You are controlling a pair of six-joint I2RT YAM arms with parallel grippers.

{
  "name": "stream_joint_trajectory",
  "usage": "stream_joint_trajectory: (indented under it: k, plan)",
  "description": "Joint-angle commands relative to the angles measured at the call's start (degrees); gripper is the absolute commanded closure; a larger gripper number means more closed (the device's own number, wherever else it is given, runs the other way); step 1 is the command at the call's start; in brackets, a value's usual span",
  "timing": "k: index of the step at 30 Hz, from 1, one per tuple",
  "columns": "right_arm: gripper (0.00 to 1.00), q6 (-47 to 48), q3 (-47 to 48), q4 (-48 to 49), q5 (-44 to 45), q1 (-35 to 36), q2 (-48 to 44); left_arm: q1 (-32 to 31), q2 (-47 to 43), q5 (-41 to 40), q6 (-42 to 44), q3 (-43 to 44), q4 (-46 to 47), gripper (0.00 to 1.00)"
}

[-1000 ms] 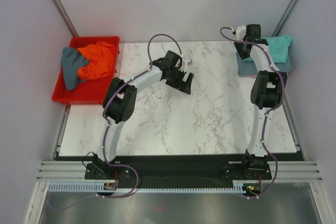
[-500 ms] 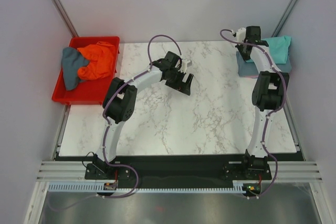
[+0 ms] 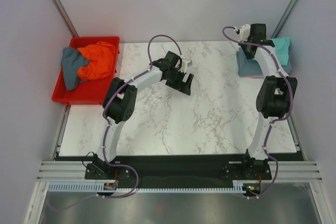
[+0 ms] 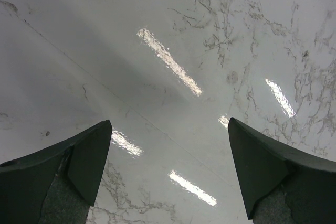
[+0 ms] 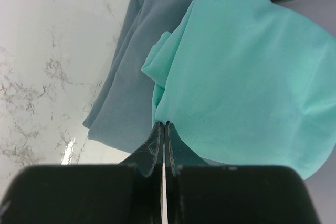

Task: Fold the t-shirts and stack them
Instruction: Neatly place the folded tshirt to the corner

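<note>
A teal t-shirt (image 3: 282,49) lies folded on a folded grey-blue t-shirt (image 3: 247,67) at the table's far right edge. In the right wrist view the teal t-shirt (image 5: 241,66) covers most of the grey-blue one (image 5: 128,82). My right gripper (image 3: 252,51) (image 5: 165,124) is shut, its tips pinching the near hem of the teal t-shirt. My left gripper (image 3: 185,86) (image 4: 168,129) is open and empty, hanging over bare marble near the table's middle back.
A red bin (image 3: 62,96) off the table's far left corner holds an orange t-shirt (image 3: 100,59) and a dark grey-blue one (image 3: 71,67). Grey walls close in on both sides. The stack sits close to the right wall.
My right arm has swung to the right, carrying the gripper over the stack, and less of the teal t-shirt shows to its right. The left arm has stayed still.
</note>
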State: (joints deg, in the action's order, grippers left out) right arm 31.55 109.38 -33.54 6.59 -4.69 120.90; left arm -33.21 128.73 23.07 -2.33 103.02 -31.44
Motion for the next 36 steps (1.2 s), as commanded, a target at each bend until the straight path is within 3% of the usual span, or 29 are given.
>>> stream_joint_trajectory:
  k: [1, 28, 29, 30, 33, 36]
  plan:
    - [1.0, 0.3, -1.6, -0.7, 1.4, 0.2, -2.7, -0.2, -1.7, 1.2, -0.6, 1.4, 0.6, 0.01]
    - [1.0, 0.5, -3.5, -4.7, 0.1, 0.3, -5.2, -0.3, -2.0, 0.4, 0.0, 1.4, 0.6, 0.01]
    - [0.96, 0.4, -3.5, -4.6, 0.2, 0.3, -5.1, -0.4, -2.0, 0.4, 0.0, 1.3, 0.6, 0.01]
    - [0.8, 0.0, -3.6, -4.5, 0.2, 0.3, -4.8, -0.4, -2.1, 0.2, 0.0, 1.3, 0.6, 0.01]
    - [0.44, -1.7, -3.5, -4.3, -1.0, 0.2, -5.2, -0.4, -2.6, -0.3, 0.7, 1.0, 0.5, 0.01]
    - [0.22, -4.9, -1.2, -3.1, -5.3, 0.1, -7.6, -0.3, -2.9, -0.5, 1.1, 1.0, 0.2, 0.01]
